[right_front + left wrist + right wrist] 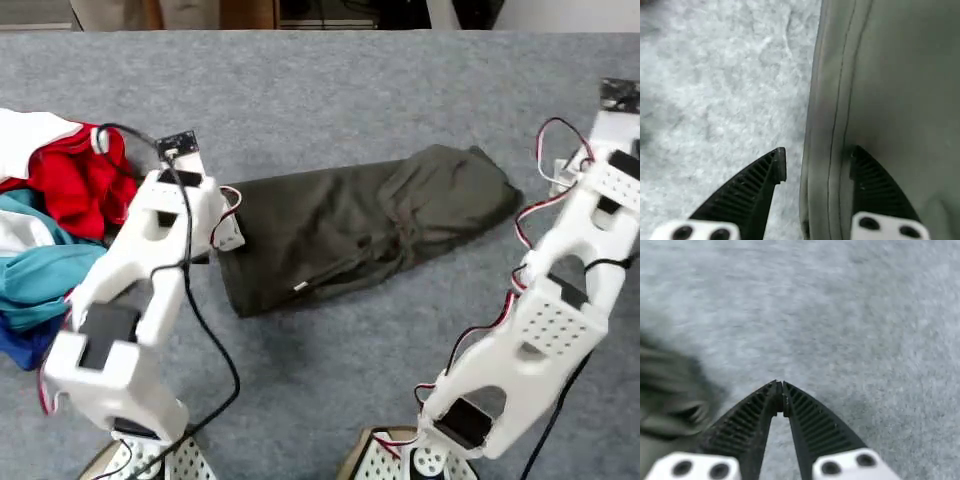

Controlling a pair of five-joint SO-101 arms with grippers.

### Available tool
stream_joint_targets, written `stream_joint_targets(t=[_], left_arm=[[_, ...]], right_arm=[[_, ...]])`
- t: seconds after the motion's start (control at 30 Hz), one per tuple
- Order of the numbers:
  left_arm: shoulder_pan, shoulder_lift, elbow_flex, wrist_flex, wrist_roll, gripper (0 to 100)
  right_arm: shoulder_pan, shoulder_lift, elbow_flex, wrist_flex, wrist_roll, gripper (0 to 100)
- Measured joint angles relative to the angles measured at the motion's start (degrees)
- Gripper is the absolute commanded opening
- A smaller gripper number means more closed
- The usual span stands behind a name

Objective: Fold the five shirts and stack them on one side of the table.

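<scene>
An olive-green shirt (370,225) lies in the middle of the grey surface (330,90). It is folded into a long shape that slants a little, and it has wrinkles near its centre. To the left of this shirt, at the edge of the surface, there is a loose pile of other shirts (50,220) in red, teal, white and blue, not folded.

The left arm (150,260) stands between the pile and the olive-green shirt, with its wrist over the shirt's left end. The left jaws are spread. One finger (752,187) is over the bare surface just beside the shirt, and the other finger (872,185) is over the cloth, so the stitched edge of the shirt (832,150) runs between them. I cannot tell if either finger touches the cloth.

The right arm (560,310) is to the right of the olive-green shirt, apart from it. The right jaws are pressed together, tip against tip, with nothing between them. They are above the bare surface, near the shirt's edge.
</scene>
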Motion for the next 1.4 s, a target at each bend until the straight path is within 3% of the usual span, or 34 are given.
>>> stream_joint_targets(t=[0.13, 0.3, 0.63, 0.83, 1.1, 1.3, 1.4], left_arm=[[0.0, 7.5, -6.3, 0.1, 0.3, 19], [0.3, 10.6, -10.1, 0.3, 0.4, 2], [-1.1, 11.3, -12.1, 2.2, 0.4, 2], [-6.9, 11.6, -17.6, 11.3, -6.0, 2], [-11.0, 11.9, -41.1, 31.2, -10.7, 2], [-5.9, 12.2, -53.0, 37.0, -10.4, 2], [-0.9, 12.2, -57.0, 37.3, -5.9, 2]], right_arm=[[0.3, 2.9, -3.4, 0.0, -0.4, 0.5], [0.3, 3.3, -4.5, 0.0, -0.4, 0.5], [0.3, 3.3, -4.5, -1.6, -0.4, 0.5], [0.4, 3.3, -4.5, -1.6, -0.4, 0.5], [0.5, 3.5, -4.5, -2.8, -0.4, 0.5], [0.5, 3.5, -4.5, -2.9, -0.4, 0.5], [0.5, 3.7, -4.5, -2.9, -0.4, 0.5]])
